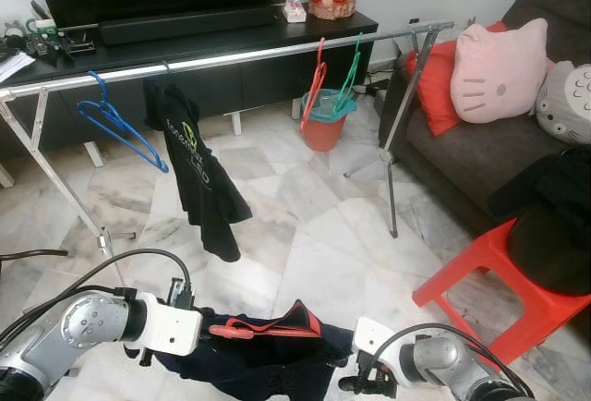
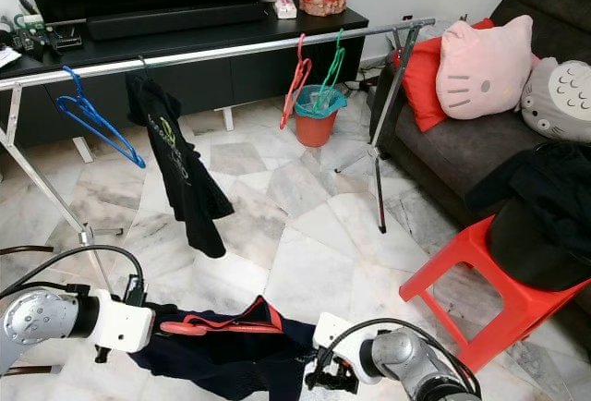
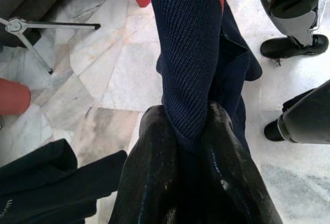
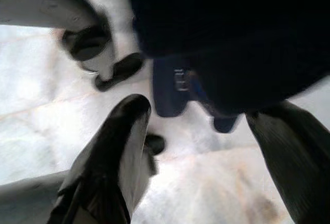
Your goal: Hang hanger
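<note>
Head view: three hangers on the clothes rail (image 1: 231, 54) — blue hanger (image 1: 120, 126), red hanger (image 1: 313, 87), green hanger (image 1: 349, 76) — plus one black T-shirt (image 1: 196, 170). A fourth, red-orange hanger (image 1: 242, 330), sits inside the navy sweater (image 1: 268, 357).

Left wrist view: left gripper (image 3: 193, 136) clamped on the sweater.

Right wrist view: right gripper (image 4: 206, 146) spread, below the sweater.

Head stereo pair looks down, sharing rack (image 1: 231, 54); wrist cameras close, floorward.

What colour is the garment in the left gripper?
Navy with red trim; the garment shows best in the left wrist view, pinched by the left gripper.
</note>
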You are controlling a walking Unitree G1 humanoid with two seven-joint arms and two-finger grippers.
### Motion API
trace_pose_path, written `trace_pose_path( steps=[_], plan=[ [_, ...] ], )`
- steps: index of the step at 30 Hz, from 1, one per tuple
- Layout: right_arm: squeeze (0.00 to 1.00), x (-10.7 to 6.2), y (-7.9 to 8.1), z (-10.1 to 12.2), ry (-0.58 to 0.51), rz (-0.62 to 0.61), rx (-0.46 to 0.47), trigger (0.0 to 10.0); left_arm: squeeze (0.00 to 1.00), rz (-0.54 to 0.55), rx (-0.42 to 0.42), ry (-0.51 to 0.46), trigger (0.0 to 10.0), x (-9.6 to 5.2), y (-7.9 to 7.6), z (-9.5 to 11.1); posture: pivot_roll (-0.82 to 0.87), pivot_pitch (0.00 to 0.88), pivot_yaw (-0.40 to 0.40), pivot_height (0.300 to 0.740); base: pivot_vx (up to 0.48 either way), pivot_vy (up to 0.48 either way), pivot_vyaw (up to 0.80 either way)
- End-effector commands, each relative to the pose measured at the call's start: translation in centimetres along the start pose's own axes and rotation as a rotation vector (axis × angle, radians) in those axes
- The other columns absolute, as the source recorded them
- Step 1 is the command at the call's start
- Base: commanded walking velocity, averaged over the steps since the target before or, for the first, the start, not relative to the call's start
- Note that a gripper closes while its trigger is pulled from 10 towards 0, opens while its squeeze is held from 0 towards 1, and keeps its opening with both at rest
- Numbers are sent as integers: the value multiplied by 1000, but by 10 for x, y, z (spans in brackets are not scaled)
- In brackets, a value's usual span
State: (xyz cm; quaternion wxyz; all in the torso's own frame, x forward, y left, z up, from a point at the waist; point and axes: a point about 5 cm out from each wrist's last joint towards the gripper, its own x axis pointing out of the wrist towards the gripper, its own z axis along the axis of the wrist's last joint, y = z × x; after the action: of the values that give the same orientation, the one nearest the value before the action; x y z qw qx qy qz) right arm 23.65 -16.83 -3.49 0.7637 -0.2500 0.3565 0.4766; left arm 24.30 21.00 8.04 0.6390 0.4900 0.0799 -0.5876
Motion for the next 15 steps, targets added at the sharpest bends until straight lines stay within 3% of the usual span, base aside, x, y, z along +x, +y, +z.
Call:
trace_pose_path(
  steps=[1,10,11,12,13,14,15],
  plan=[
    [0,-1,-6,2,17,-62,-30,10000,0,39,10,-14,10000,-2,7,3,44,0,-64,740,0,0,0],
    [0,3,2,3,-29,-22,-7,10000,0,33,16,-15,10000,-1,8,4,46,0,-67,740,0,0,0],
    [0,3,4,2,-30,-19,-4,7569,0,33,16,-14,10000,-1,8,4,46,0,-67,740,0,0,0],
    [0,4,5,2,-35,-19,-1,2902,0,33,17,-14,10000,-1,8,4,46,0,-67,740,0,0,0],
    [0,4,5,2,-35,-19,-1,2902,0,33,17,-14,10000,-1,8,4,46,0,-67,740,0,0,0],
    [0,4,7,2,-49,-19,1,0,0,32,16,-13,10000,-1,8,4,46,0,-67,740,0,0,0],
    [0,5,8,2,-52,-17,3,0,0,32,17,-12,10000,-1,8,4,48,0,-65,740,0,0,0]
  ],
)
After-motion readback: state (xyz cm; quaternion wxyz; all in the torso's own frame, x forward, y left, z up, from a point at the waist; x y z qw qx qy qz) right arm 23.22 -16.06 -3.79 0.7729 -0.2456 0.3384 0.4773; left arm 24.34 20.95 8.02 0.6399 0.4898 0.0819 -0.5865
